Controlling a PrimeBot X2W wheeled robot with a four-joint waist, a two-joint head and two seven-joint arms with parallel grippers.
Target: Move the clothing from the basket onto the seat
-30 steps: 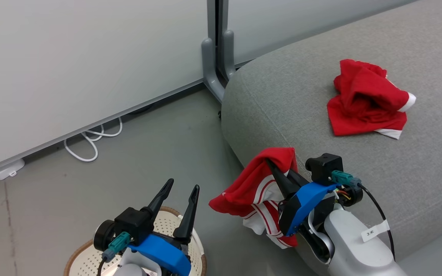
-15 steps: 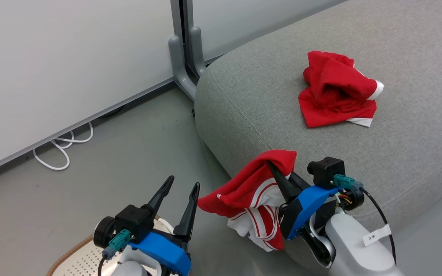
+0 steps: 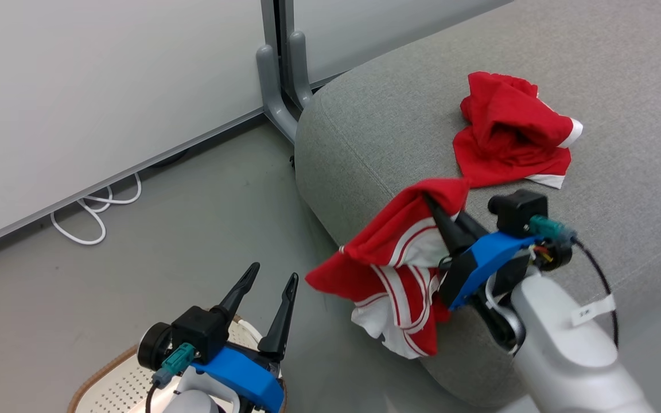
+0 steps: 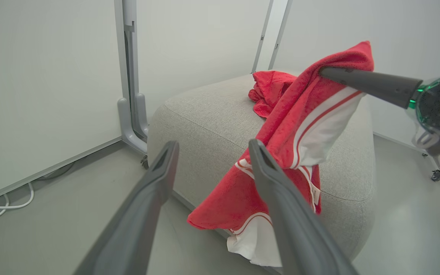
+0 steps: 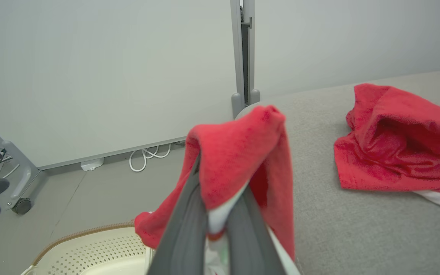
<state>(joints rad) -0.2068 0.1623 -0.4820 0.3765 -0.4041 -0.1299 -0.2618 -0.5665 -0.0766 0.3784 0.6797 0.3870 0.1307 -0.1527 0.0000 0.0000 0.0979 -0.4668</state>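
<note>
- The seat [image 3: 388,126] is the goal, and it has wide bare grey cushion behind its rounded corner. The carry probably needs to go further in over the top before the release, so that nothing slides off the side.
- The basket [image 3: 115,387] stands on the floor at the robot's lower left, under the left arm. I cannot tell what is left inside it.
- The striped garment [image 3: 399,258] hangs in the air at the cushion's corner, with its white-and-red tail drooping below the seat's top edge. It likely wants more height so that the tail clears that edge. It can then be lowered beside the red garment [image 3: 508,137] lying on the seat.
- The right gripper [image 3: 429,201] has its fingers pressed together on the garment's top fold. It is best kept so until the cloth rests on the cushion.
- The left gripper [image 3: 275,272] hovers above the basket, spread and holding nothing.
- Compared with half a second ago, the right arm has risen and gone inward over the seat, taking the garment with it. In the head view the top fold now reaches the lying garment's lower edge.
- The left gripper and the lying garment are much as they were.
</note>
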